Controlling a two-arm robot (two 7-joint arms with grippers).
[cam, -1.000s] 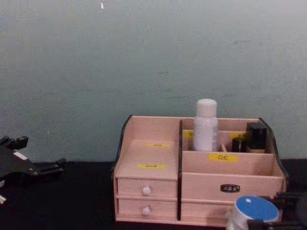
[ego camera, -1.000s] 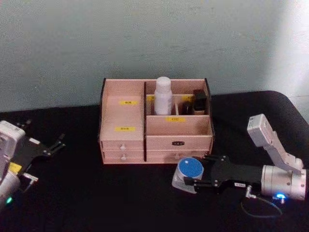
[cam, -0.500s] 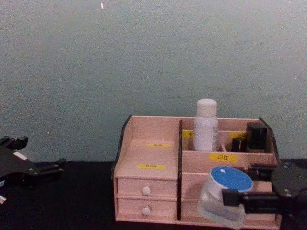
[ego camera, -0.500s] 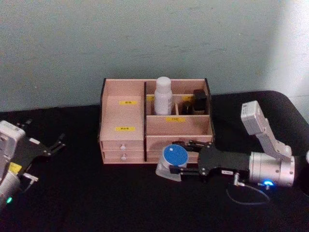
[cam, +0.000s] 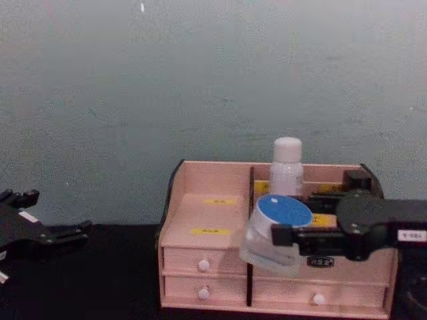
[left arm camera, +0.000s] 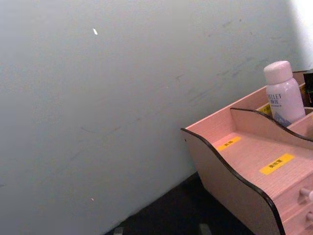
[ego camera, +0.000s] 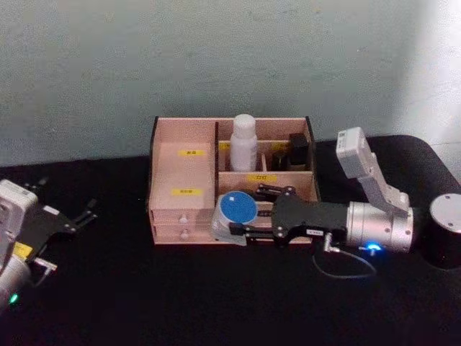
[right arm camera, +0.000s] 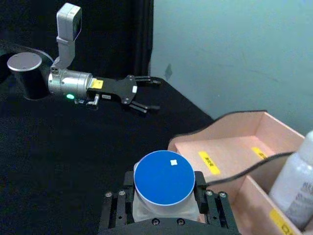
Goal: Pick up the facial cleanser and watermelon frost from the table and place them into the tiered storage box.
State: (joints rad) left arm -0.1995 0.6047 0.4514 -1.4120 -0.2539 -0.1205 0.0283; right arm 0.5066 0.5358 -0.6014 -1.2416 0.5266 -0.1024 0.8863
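right gripper (ego camera: 245, 211) clenched on the watermelon frost (ego camera: 234, 209), one finger on each side of the glass body below the blue lid; jar held clear of the black surface (ego camera: 180, 295), at the centre of the head view, just in front of the tiered storage box (ego camera: 184, 169) and near its dark centre divider (ego camera: 216, 155); in the chest view the jar overlaps that divider at mid-height of the box and sits slightly tilted; right arm reaches in from the right of the frame, roughly level.

facial cleanser (ego camera: 243, 143) upright in a rear compartment of the box, upper centre of the frame, just right of the divider; small dark bottles (ego camera: 297, 150) in the rear compartment further right.

left gripper (ego camera: 85, 213) at the lower left of the frame, well apart from the box; fingers spread, grasping nothing.
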